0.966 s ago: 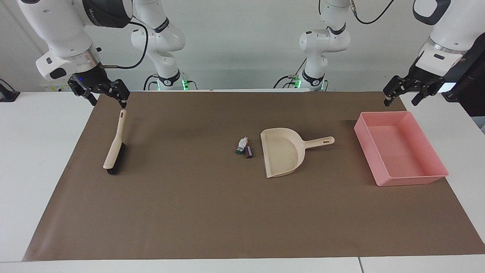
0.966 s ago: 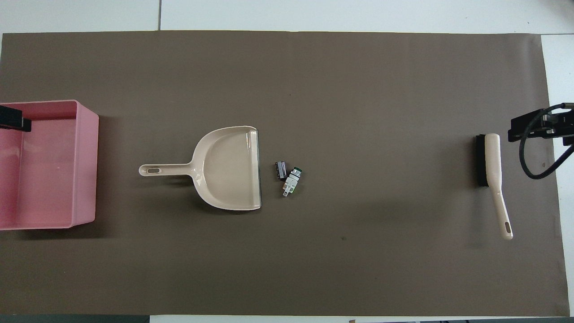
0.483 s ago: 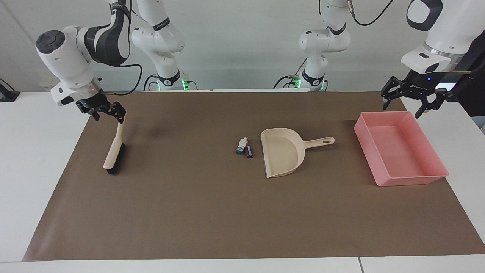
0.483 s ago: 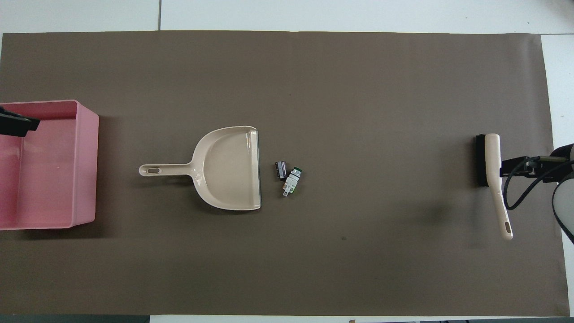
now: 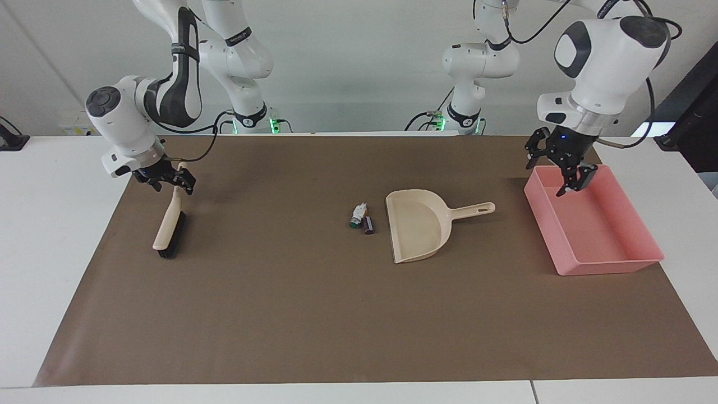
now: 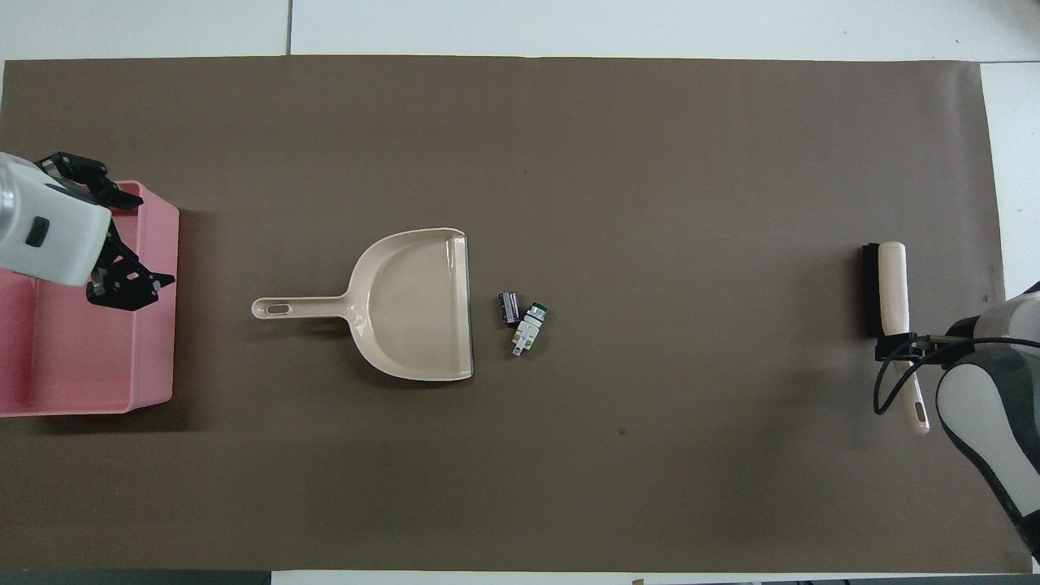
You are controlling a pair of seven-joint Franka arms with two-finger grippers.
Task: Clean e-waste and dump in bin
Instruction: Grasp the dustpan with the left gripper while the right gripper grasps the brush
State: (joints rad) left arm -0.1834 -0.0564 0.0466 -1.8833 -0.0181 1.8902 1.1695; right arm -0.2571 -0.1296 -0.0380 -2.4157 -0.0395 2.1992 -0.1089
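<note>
The e-waste lies on the brown mat beside the dustpan's mouth: a white piece with a green end [image 5: 357,215] [image 6: 529,327] and a dark cylinder [image 5: 368,225] [image 6: 509,308]. The pink bin [image 5: 608,265] [image 6: 158,309] sits at the left arm's end. My left gripper [image 5: 547,178] [image 6: 114,231] hangs open and empty over the bin's edge nearest the dustpan. At the right arm's end, my right gripper [image 5: 171,188] [image 6: 898,349] is low and open, just above the brush's handle.
A beige dustpan [image 5: 418,224] [image 6: 414,305] lies mid-mat, its handle pointing toward the bin. The beige brush with black bristles [image 5: 168,230] [image 6: 881,288] lies near the mat's edge. The brown mat [image 5: 336,314] covers most of the white table.
Both arms came down. The right gripper dropped to just above the brush's handle. The left gripper swung from over the bin to its edge nearest the dustpan. Nothing on the mat moved.
</note>
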